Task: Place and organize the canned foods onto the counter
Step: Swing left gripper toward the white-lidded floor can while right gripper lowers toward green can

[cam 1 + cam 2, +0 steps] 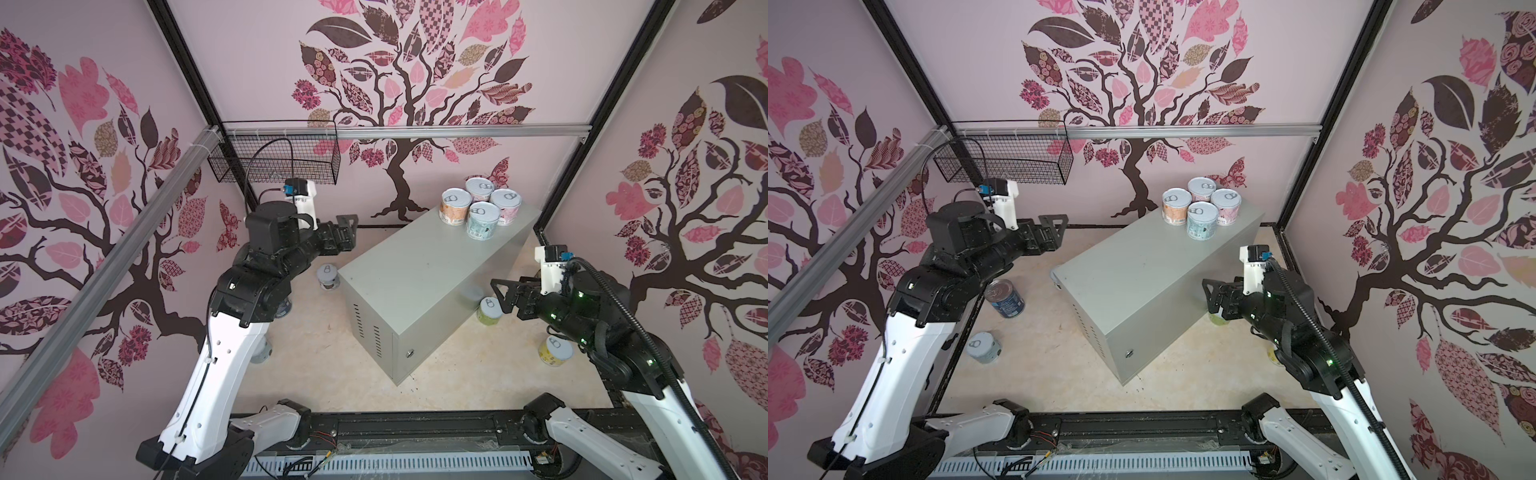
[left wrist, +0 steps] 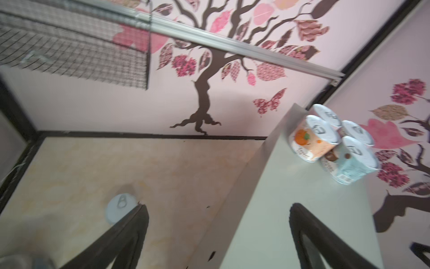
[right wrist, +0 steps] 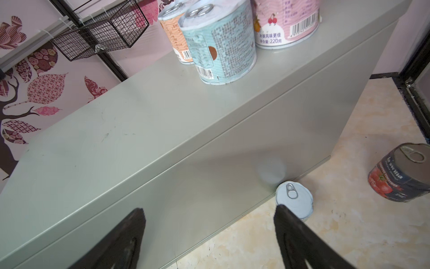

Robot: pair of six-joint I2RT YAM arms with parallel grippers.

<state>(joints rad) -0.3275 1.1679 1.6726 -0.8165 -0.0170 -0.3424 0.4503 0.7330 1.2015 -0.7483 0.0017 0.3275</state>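
The counter (image 1: 415,270) (image 1: 1142,282) is a long grey metal box on the floor. Several short pastel cans (image 1: 478,205) (image 3: 221,44) stand clustered at its far end. My left gripper (image 1: 351,232) (image 2: 218,207) hovers open and empty over the counter's left edge, above a short can (image 1: 328,277) (image 2: 119,208) on the floor. Beside the counter's right wall my right gripper (image 1: 498,297) (image 3: 209,209) is open and empty, just above a green-labelled can (image 1: 490,311) (image 3: 294,201). On the floor also stand a blue tall can (image 1: 1005,298), a pale short can (image 1: 983,347), a yellow can (image 1: 555,351) and a tomato can (image 3: 400,173).
A black wire basket (image 1: 274,162) (image 1: 1005,162) hangs from the aluminium rail at the back left. Patterned walls close in the beige floor (image 1: 316,353) on three sides. The arms' bases sit on a black rail at the front.
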